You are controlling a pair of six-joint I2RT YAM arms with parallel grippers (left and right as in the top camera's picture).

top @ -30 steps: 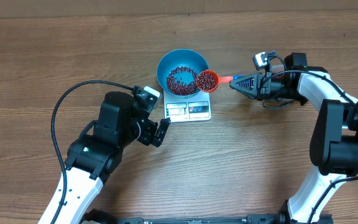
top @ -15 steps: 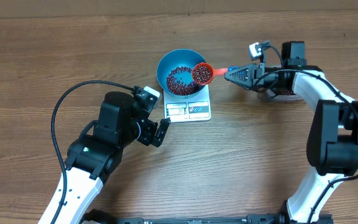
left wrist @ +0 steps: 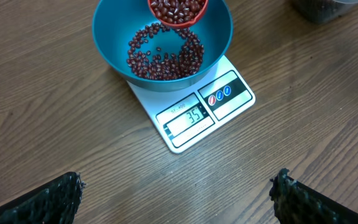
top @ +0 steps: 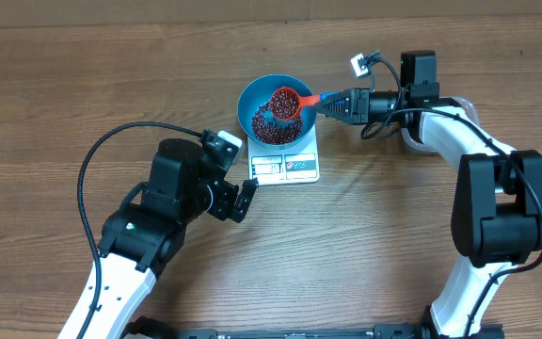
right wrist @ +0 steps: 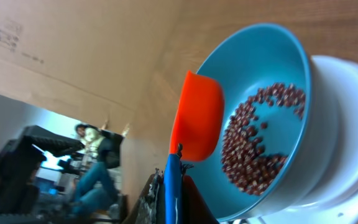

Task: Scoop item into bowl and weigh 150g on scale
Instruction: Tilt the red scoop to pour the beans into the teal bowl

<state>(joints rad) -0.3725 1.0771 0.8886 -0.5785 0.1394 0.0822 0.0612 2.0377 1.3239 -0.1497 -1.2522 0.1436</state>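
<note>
Where scale (top: 286,168) sits, tabletop (top: 393,235) is wooden; cardboard (right wrist: 55,50) behind.

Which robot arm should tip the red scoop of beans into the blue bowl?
Right. The right gripper is shut on the small red plastic scoop, which is full of dark red beans and above the round blue bowl. The left gripper is open, empty and back from the white scale.

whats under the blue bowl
The white scale: its display edge shows in front of the bowl. The rest of its top is covered by the bowl.
</note>
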